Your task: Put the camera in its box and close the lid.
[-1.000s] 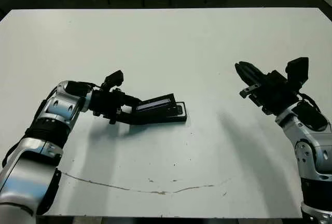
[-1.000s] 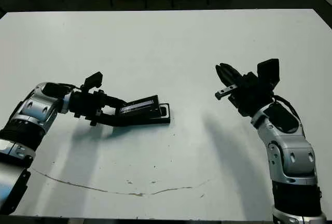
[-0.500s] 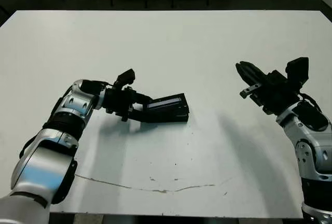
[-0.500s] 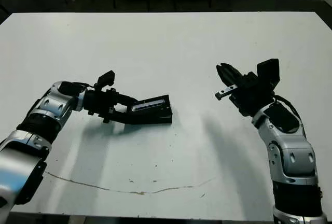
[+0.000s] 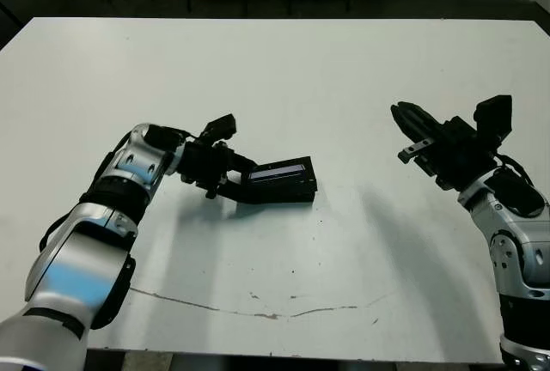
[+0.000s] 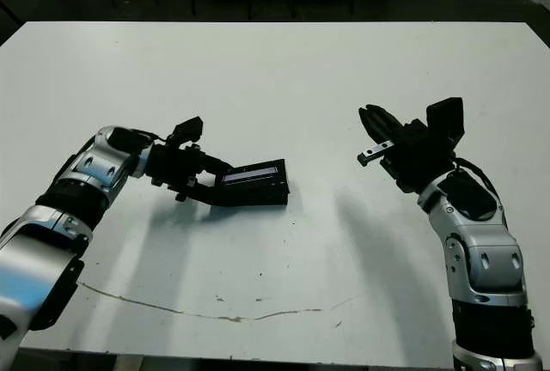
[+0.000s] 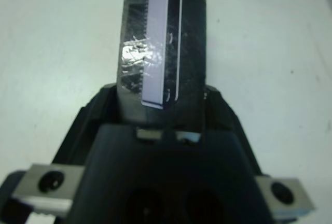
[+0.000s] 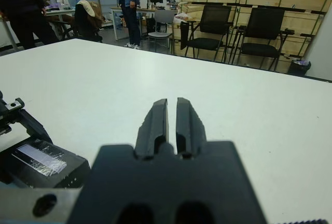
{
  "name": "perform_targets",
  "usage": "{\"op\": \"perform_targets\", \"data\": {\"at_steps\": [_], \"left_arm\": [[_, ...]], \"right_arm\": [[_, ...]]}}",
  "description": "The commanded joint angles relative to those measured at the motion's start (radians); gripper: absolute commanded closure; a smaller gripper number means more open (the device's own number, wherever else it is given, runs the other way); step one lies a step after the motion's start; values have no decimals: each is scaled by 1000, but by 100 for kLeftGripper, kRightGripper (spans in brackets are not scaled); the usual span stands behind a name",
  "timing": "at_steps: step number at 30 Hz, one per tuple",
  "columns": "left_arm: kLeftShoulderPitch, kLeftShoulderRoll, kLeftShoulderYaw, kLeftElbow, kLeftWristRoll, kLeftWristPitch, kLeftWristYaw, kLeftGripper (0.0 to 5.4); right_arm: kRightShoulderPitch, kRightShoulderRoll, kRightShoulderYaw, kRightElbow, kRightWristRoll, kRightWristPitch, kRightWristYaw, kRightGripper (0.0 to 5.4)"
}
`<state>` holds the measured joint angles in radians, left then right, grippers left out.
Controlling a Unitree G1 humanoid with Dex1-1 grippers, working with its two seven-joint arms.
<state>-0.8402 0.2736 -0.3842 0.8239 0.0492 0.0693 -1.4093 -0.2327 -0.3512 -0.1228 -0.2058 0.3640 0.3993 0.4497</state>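
Black lid (image 5: 280,173) sits nearly flat on box (image 5: 284,195), mid-worktop (image 5: 344,88); camera unseen, presumably inside. Left pincer (image 5: 239,175) clamped on lid end; right pincer (image 8: 171,117) together, well apart. Final press remains.

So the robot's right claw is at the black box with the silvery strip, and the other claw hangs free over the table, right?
Not quite: it is the left claw at the lid of the box, as the left eye view shows. The right claw hangs free over the table.

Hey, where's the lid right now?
In the head view, the lid sits on the box, left of the table's centre, at the left pincer.
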Motion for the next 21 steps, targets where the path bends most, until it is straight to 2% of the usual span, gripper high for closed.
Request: {"op": "perform_targets", "data": {"at_steps": [1, 9, 16, 18, 21], "left_arm": [[52, -39, -81, -57, 53, -2, -8, 269], [56, 30, -133, -226, 104, 30, -19, 269], [56, 69, -150, -234, 131, 13, 9, 269], [51, 76, -152, -219, 132, 25, 8, 231], [63, 100, -146, -210, 141, -18, 37, 179]], "right_arm": [[12, -5, 1, 13, -5, -1, 3, 540], [11, -1, -2, 16, 7, 12, 1, 540], [15, 0, -2, 10, 10, 9, 1, 540], [14, -1, -3, 11, 12, 12, 2, 540], [14, -2, -3, 7, 15, 18, -4, 540]]}}
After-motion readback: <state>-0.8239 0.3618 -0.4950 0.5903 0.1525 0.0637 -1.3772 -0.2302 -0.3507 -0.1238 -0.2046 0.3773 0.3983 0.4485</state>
